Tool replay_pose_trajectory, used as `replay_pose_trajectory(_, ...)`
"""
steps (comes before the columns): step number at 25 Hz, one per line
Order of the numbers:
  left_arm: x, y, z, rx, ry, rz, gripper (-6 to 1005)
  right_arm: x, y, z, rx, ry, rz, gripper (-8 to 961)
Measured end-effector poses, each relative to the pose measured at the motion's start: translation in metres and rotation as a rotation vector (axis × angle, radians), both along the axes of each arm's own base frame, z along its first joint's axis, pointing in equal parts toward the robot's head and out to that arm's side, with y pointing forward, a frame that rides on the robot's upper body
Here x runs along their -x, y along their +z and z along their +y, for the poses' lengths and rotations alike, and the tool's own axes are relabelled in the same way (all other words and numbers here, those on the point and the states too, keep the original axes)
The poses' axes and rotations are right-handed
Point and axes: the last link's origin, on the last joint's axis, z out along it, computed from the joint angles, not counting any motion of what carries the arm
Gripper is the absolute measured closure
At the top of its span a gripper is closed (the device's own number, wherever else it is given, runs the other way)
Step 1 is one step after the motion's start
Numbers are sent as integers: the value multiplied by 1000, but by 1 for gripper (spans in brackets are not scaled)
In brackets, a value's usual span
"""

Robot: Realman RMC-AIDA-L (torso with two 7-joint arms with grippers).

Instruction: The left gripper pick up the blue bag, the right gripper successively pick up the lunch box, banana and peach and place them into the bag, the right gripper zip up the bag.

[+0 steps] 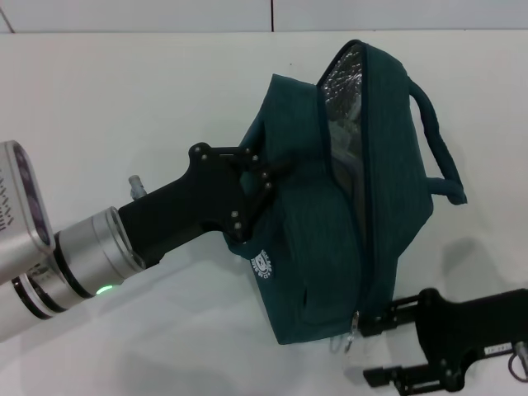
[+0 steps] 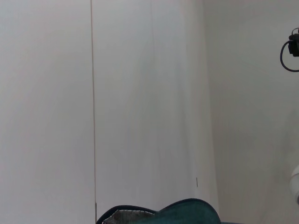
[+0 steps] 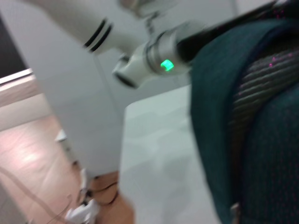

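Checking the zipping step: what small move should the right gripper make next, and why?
Probably close on the zip pull of the blue bag first: the right gripper sits by the pull, the silvery lining shows at the far end, and the left gripper holds the bag.

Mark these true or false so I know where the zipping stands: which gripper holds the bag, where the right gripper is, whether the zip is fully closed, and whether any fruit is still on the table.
1. The left gripper holds the bag. True.
2. The right gripper is parked far from the bag. False: it is at the bag's near end, by the zip pull.
3. The zip is fully closed. False: silvery lining shows at the far end.
4. No fruit shows on the table. True.
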Motion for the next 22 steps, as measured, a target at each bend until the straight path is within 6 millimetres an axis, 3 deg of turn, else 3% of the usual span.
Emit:
replay_pose_trajectory(14,0,-1,1,1,4,8,967,7,-5,2,-44,-27,57,406)
replay_pose_trajectory(22,0,-1,1,2,5,4,966,14,-17,-8,49,45,24,460)
